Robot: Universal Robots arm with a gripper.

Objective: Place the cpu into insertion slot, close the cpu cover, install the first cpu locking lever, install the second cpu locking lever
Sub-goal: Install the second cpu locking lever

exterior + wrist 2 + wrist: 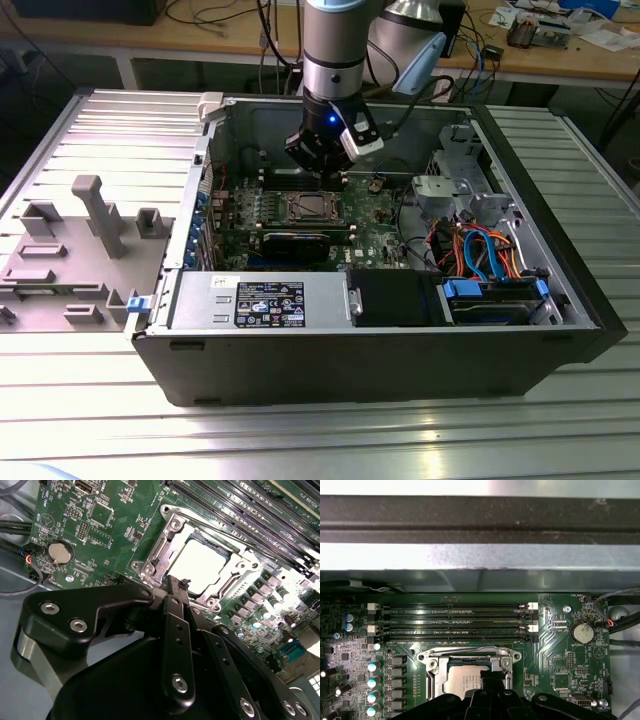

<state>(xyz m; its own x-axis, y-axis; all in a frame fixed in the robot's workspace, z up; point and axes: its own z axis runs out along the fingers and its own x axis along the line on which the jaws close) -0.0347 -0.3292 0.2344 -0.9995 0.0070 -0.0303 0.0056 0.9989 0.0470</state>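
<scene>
The gripper [181,584] is seen poised just above the edge of the insertion slot [152,560], its black fingers [176,615] drawn together to a narrow tip with nothing held between them. The cpu [200,565] is seated in the socket with its bright metal top exposed, and the cpu cover [245,562] is lowered around it as a silvery frame; in the first wrist view the cpu [462,682] lies just beside the memory slots [455,622]. In the exterior view the arm's gripper [318,150] is positioned inside the open computer case [400,360], directly over the socket [312,208] on the green motherboard [385,235].
</scene>
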